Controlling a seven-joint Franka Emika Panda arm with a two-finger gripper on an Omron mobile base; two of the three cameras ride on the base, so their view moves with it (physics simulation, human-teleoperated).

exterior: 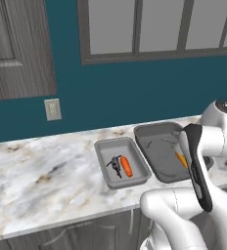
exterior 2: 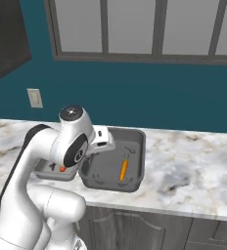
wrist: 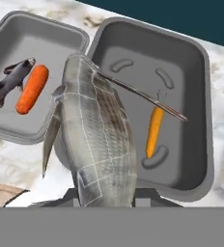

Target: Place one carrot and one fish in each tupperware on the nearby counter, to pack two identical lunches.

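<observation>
Marbled counter, fish over larger tupperware

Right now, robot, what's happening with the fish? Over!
Gripper shut on big fish, above the larger tupperware. Carrot already inside it. Smaller tupperware packed. Nothing in the way.

You are viewing a kitchen: marbled counter over dark cabinet doors, teal wall, window upper frame.
</observation>
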